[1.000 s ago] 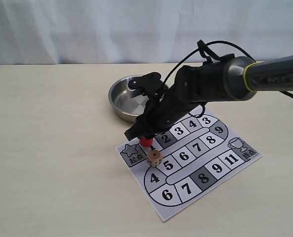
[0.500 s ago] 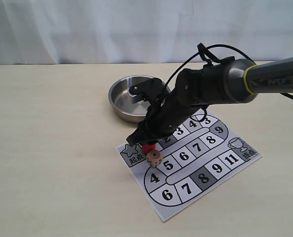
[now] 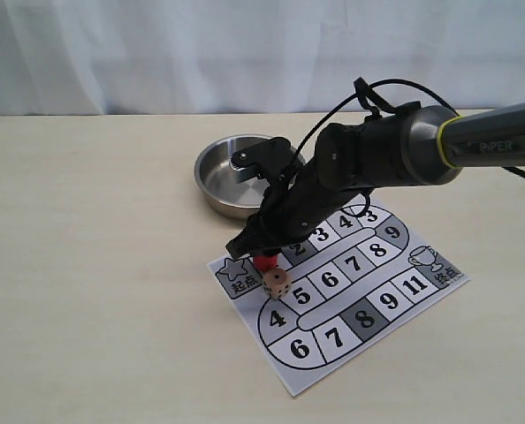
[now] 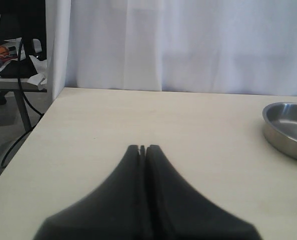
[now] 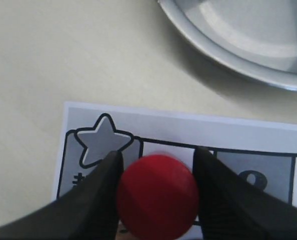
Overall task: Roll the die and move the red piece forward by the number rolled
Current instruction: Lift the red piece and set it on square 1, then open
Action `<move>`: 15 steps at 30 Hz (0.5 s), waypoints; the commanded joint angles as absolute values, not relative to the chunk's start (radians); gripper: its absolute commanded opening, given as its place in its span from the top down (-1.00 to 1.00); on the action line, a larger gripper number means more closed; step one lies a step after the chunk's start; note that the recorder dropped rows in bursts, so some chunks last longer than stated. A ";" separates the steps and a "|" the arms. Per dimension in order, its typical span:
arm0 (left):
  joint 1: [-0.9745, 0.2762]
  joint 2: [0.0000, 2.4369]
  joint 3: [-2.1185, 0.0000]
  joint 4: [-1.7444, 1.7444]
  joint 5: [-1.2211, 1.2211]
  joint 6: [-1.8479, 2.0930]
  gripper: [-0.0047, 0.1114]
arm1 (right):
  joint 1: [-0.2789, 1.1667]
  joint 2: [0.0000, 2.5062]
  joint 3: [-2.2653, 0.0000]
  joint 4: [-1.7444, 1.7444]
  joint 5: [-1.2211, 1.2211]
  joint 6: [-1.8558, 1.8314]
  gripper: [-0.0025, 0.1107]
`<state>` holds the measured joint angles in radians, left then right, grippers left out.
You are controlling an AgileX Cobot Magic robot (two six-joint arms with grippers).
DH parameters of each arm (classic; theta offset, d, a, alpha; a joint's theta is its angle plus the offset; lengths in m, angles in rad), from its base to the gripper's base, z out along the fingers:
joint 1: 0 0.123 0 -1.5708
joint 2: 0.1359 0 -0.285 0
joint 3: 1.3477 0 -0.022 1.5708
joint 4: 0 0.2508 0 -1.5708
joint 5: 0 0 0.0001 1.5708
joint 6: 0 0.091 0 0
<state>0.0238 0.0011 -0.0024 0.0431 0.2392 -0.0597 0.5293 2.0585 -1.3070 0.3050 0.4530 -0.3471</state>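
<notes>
My right gripper (image 3: 264, 256) reaches down over the near-left corner of the printed number board (image 3: 365, 319). Its two black fingers (image 5: 101, 195) press both sides of the red piece (image 5: 157, 196), a glossy red cylinder seen from above. The red piece (image 3: 264, 262) stands over the first white square, between the star square (image 5: 101, 141) and square 2. The tan die (image 3: 277, 282) with dark pips rests on the board just in front of it, near square 5. My left gripper (image 4: 142, 148) is shut and empty above bare table, outside the exterior view.
A steel bowl (image 3: 230, 179) stands behind the board, right beside the right arm, and also shows as the bowl (image 4: 290, 128) and as its rim (image 5: 228, 50). The table's left edge (image 4: 36, 129) drops to a cluttered floor. A white curtain hangs behind the table.
Over the last second the right gripper shifted slightly right and toward the front with the red piece, from the star square's edge onto the first square. It has barely moved in the last half second.
</notes>
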 commanded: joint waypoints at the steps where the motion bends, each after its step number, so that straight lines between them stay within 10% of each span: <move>1: 0.024 0.000 0.000 0.043 0.232 -0.064 0.92 | 0.525 2.047 -1.304 0.298 0.441 -0.344 0.28; 15: 0.024 0.000 0.000 0.043 0.227 -0.064 0.92 | 0.525 2.059 -1.300 0.298 0.420 -0.344 0.09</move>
